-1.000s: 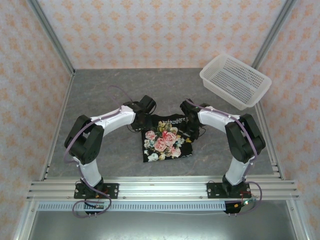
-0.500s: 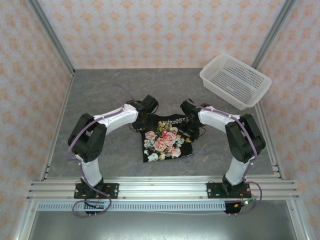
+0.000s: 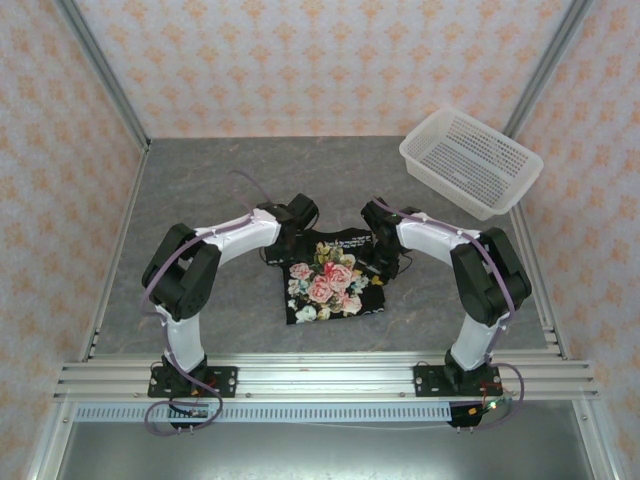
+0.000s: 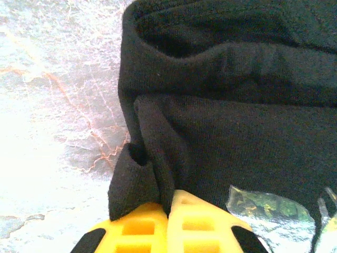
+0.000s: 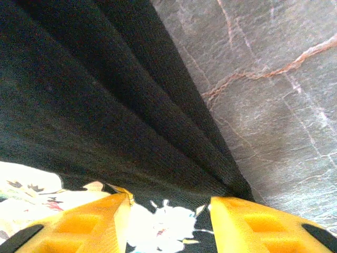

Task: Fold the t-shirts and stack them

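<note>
t-shirt [image 3: 335, 280]: black, folded, lay rose print up near the middle of the grey table [image 3: 200, 190], between the two arms. in the top view its far edge was partly hidden under both wrists, and the number of layers in the fold could not be told. left gripper [image 4: 168, 203]: at the shirt's far left corner, yellow fingers pressed together with a pinched pleat of black fabric caught between them; finger bases cut off by the frame edge. right gripper [image 5: 169, 200]: at the shirt's far right edge, fingers apart over black folds and a bit of print; contact with the cloth unclear. white basket [image 3: 470, 160]: far right corner, well apart from the shirt.
</note>
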Controlling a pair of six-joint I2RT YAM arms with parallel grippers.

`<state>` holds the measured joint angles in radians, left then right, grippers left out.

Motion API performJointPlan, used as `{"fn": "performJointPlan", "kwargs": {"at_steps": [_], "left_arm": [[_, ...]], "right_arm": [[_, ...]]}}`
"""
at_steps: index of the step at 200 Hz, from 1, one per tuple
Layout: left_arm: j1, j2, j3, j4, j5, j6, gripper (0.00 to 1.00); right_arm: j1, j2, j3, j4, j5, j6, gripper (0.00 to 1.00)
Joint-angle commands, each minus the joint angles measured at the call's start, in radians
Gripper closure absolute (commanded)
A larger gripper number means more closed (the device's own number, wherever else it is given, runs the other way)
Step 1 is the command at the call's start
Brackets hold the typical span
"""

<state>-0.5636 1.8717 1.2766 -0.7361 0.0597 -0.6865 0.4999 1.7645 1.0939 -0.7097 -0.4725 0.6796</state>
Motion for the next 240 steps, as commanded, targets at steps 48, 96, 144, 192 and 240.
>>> {"fn": "performJointPlan", "kwargs": {"at_steps": [48,96,144,192,240], "left_arm": [[-0.042,-0.179,0.009,0.028,-0.004,-0.024,1.00],[0.005,-0.254,-0.143,0.332,0.194,0.008,1.00],[0.177,-0.098,-0.302,0.704,0.477,-0.063,1.00],[0.264,0.008,-0.253,0.649,0.449,-0.040,0.97],[0.265,-0.120,-0.193,0.432,0.284,-0.034,0.42]], "right_arm": [[-0.014,-0.045,-0.043,-0.027,0.067,0.033,0.54],[-0.017,-0.126,-0.050,-0.027,0.099,0.052,0.53],[-0.017,-0.082,-0.062,0.002,0.065,0.055,0.53],[-0.020,-0.103,-0.064,-0.002,0.070,0.050,0.53],[-0.026,-0.138,-0.065,-0.016,0.083,0.045,0.53]]}}
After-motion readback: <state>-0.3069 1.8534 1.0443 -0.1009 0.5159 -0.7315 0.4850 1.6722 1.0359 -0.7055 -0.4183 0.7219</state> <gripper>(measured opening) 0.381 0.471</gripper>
